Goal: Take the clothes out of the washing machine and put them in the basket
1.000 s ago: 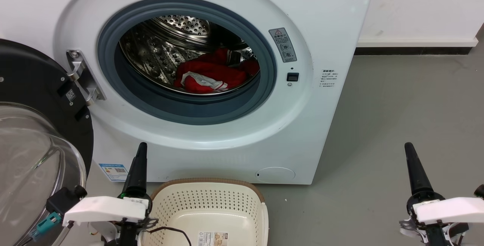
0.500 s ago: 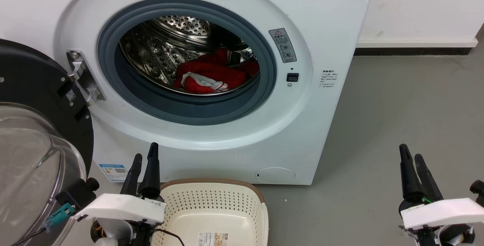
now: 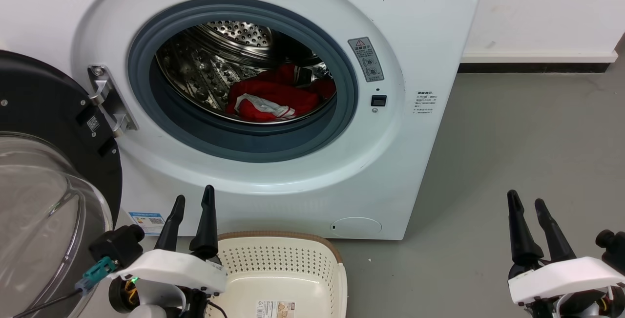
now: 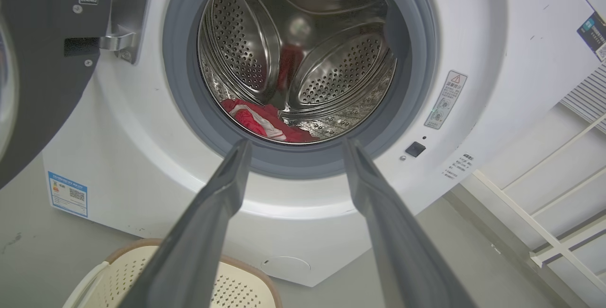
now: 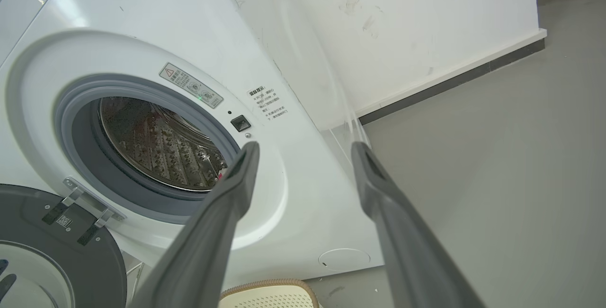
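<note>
Door (image 3: 49, 113): swung open at the far left, with the black rim up and the clear glass bowl below it. It is hinged to the washing machine's front.

Left gripper (image 3: 194, 195): low in the head view, just left of the basket. Its two dark fingers are spread apart, point up toward the machine and grasp nothing. It is outside the machine, in front of the white panel under the opening.

Basket (image 3: 273, 259): on the floor right against the foot of the machine, below the opening. It holds no garment, and a paper label (image 3: 276, 308) shows on its bottom.

Washing machine (image 3: 420, 39): white front, with a grey rubber ring (image 3: 244, 147) around the open mouth and a shiny perforated drum (image 3: 205, 69) behind it.

Clothes (image 3: 278, 95): a red heap with white trim, low in the drum and toward its right side. No finger touches them.

Clothes against left gripper: in the head view they lie above and to the right of the fingertips and well apart from them. In the left wrist view they show just past the tips, in the gap between the two fingers, behind the ring's lower lip.

Right gripper (image 3: 525, 198): at the lower right, over bare grey floor (image 3: 527, 127). Its fingers are parted and hold nothing.

Clothes against right gripper: well apart, up and to its left, with the machine's front panel between them.

Wall (image 3: 537, 10): white, with a dark skirting strip, to the right of the machine.
</note>
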You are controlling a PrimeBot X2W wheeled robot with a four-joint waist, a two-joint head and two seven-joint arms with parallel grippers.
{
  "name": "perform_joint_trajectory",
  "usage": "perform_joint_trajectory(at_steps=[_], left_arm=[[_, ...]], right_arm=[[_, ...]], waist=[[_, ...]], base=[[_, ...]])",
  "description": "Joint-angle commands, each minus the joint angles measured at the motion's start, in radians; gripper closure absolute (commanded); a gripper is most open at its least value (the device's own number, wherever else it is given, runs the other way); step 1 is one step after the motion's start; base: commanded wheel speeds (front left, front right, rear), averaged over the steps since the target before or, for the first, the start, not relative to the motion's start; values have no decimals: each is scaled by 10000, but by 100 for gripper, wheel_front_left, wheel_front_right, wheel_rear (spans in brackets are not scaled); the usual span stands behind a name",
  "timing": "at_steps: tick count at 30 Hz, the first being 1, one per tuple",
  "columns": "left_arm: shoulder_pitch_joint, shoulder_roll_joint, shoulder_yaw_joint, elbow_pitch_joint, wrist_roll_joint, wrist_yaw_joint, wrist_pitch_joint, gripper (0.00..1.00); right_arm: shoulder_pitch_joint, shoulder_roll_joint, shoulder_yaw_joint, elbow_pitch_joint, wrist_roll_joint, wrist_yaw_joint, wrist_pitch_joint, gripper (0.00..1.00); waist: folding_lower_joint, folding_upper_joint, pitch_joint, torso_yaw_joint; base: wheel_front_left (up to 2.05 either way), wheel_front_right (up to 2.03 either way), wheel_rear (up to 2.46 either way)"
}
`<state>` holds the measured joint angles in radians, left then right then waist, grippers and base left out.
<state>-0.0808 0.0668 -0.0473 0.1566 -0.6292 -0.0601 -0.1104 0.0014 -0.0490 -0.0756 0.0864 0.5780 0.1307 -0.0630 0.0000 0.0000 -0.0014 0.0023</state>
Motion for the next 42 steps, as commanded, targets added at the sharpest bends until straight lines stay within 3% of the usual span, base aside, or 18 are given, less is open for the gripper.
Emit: perform_joint_trajectory(at_steps=[1, 42], left_arm=[[-177, 99, -78, -80, 385, 61, -128, 0], [-212, 327, -584, 162, 4323, 737, -1155, 0]], right_arm=[[43, -23, -7, -178, -386, 1, 10, 0], [465, -22, -70, -861, -4402, -1, -234, 0]], waist=[[0, 0, -7, 10], [0, 0, -31, -9]], base=[[0, 0, 0], [0, 0, 0]])
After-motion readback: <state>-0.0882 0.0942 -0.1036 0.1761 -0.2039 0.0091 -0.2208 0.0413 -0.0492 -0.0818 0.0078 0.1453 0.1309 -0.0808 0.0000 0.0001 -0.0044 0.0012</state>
